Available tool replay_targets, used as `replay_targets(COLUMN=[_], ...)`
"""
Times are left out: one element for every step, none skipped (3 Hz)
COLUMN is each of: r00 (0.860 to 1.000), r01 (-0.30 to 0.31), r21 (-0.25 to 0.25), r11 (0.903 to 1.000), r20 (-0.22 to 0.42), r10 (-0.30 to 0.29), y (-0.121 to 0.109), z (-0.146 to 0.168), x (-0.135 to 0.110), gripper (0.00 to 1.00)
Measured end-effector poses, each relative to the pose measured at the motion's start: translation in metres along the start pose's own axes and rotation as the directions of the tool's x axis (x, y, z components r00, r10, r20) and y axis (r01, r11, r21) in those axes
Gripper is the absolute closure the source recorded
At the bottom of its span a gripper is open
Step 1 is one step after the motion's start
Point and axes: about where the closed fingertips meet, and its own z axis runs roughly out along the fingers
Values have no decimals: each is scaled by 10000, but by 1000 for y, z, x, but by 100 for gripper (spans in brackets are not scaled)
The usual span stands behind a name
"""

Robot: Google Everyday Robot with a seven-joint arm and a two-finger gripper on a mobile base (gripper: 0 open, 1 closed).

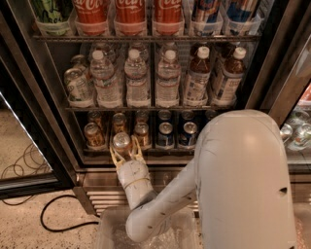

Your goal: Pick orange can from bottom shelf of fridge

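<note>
The fridge stands open in front of me. Its bottom shelf holds rows of short orange cans on the left and blue cans on the right. My gripper is at the shelf's front edge, left of centre, with its pale fingers closed around one orange can. That can is held at the shelf's front edge, in front of the other orange cans. The white arm fills the lower right and hides the shelf's right end.
Water bottles and brown drink bottles fill the rack above. Tall red cola cans stand on the top rack. A ribbed steel grille runs below. A black cable lies on the floor at left. A clear bin sits below the arm.
</note>
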Motion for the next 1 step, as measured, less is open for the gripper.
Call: replay_targets(r00=[10000], r01=[59], r21=[35], r11=[10000], r20=[-29], r10=[-59], y=[-2], z=[-5], x=[-1], gripper=[100])
